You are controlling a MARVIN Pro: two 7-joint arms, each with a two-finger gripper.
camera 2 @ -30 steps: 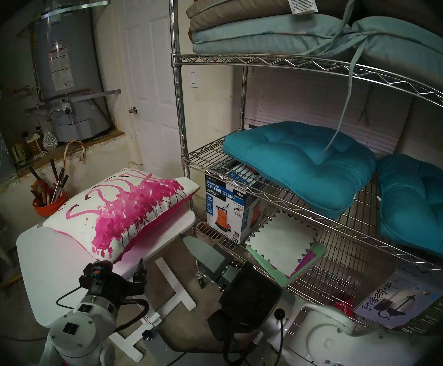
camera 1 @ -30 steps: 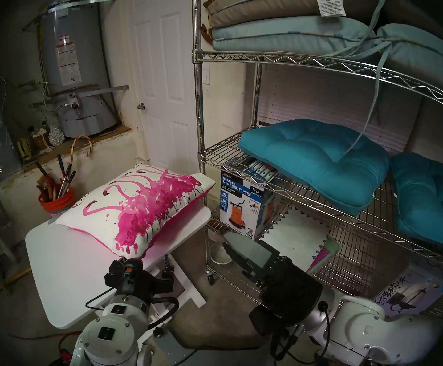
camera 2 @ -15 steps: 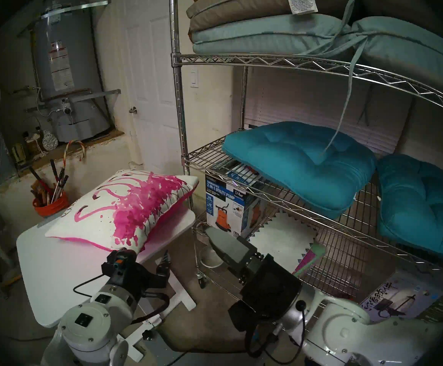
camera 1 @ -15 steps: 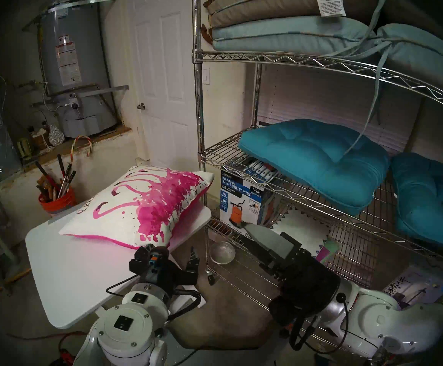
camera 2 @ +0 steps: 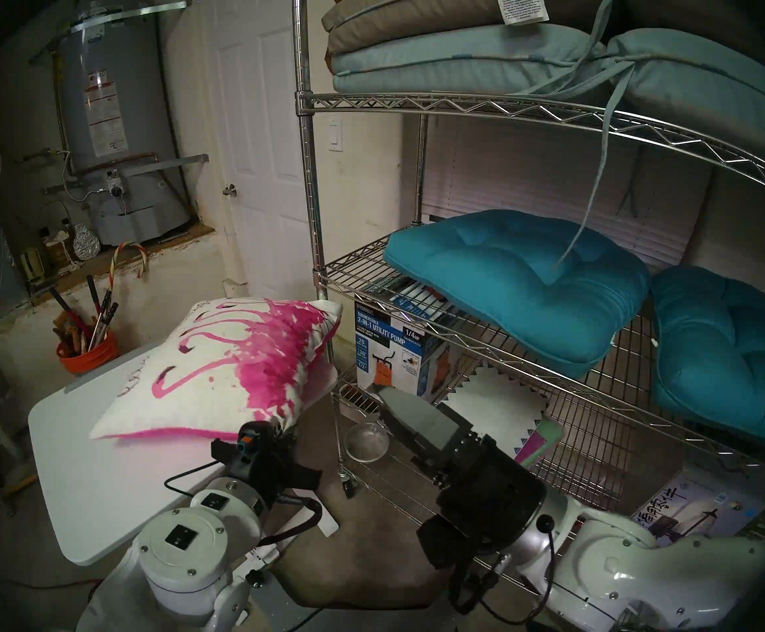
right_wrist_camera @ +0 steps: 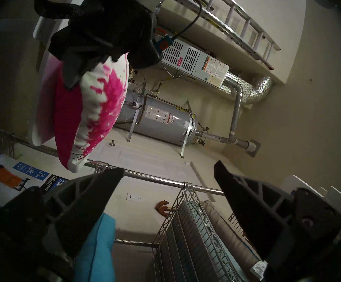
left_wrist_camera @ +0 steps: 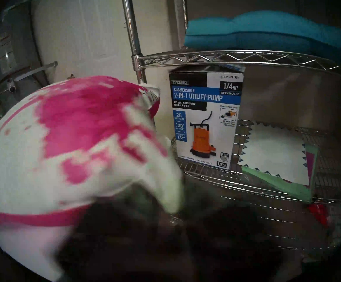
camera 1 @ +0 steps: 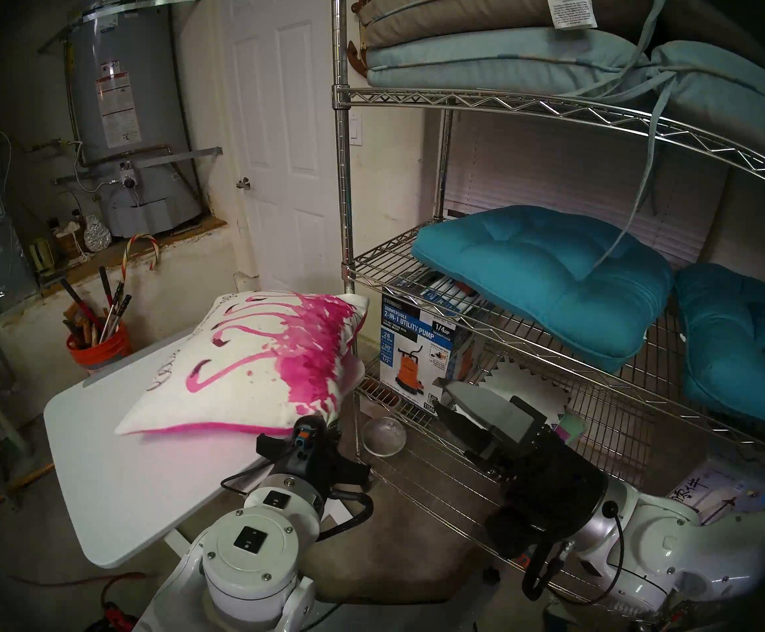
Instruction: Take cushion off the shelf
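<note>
The cushion, white with magenta flamingo splashes and a magenta back, lies on the small white table, off the shelf. Its far right corner touches the shelf's front post. My left gripper is shut on the cushion's near right corner, at the table's right edge. The right wrist view shows that pinch, with the left gripper closed over the cushion. In the left wrist view the cushion fills the left side, blurred. My right gripper is open and empty, low at the shelf's bottom tiers.
Two teal seat cushions lie on the middle tier, flat tan and pale blue pads on the top one. A pump box stands on a lower tier. A glass bowl sits near the post's foot. An orange bucket stands behind the table.
My left gripper has moved right and forward with the cushion's near corner, swinging the cushion toward the shelf. My right gripper has moved forward and right, in toward the lower tiers.
</note>
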